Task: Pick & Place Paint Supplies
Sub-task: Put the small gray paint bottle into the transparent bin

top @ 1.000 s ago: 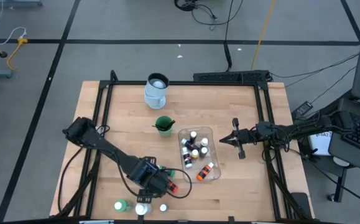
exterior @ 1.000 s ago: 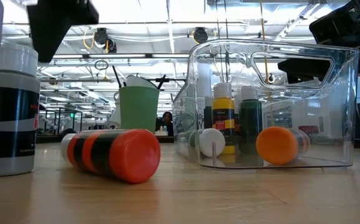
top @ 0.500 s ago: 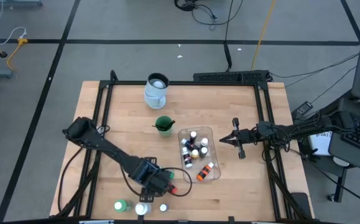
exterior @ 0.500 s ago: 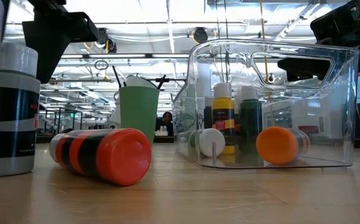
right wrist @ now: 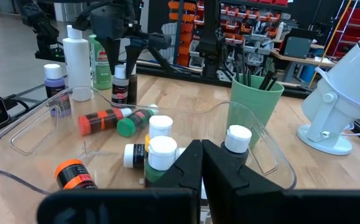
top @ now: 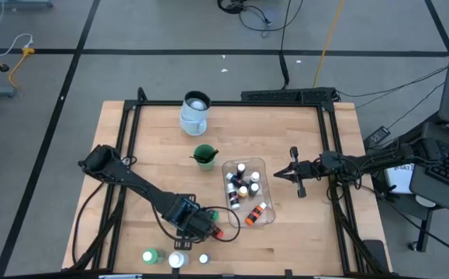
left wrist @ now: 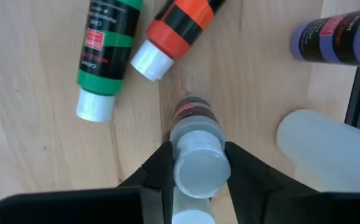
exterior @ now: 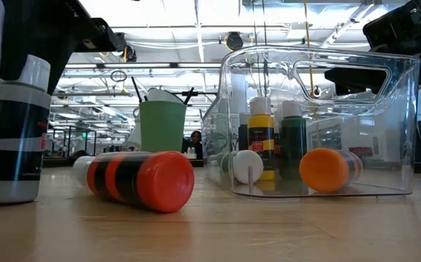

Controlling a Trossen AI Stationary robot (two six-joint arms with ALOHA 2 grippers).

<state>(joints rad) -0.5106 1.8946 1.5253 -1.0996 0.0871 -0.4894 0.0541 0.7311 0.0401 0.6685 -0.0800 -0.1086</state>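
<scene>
Grey floor (top: 170, 31) crossed by dark lines; cables (top: 247, 14) trailing there.

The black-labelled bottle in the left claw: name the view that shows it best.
Left wrist view: the black-labelled bottle stands upright between the left claw fingers. The right wrist view shows it small and distant, the low view only its side at the edge, and the high view hides it under the arm.

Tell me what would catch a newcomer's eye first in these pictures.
Probably the left gripper near the table's front edge, its fingers either side of an upright grey-capped paint bottle, with an orange-banded bottle lying beside it. Next, the clear tub of small bottles mid-table, the right gripper waiting shut beside it.
</scene>
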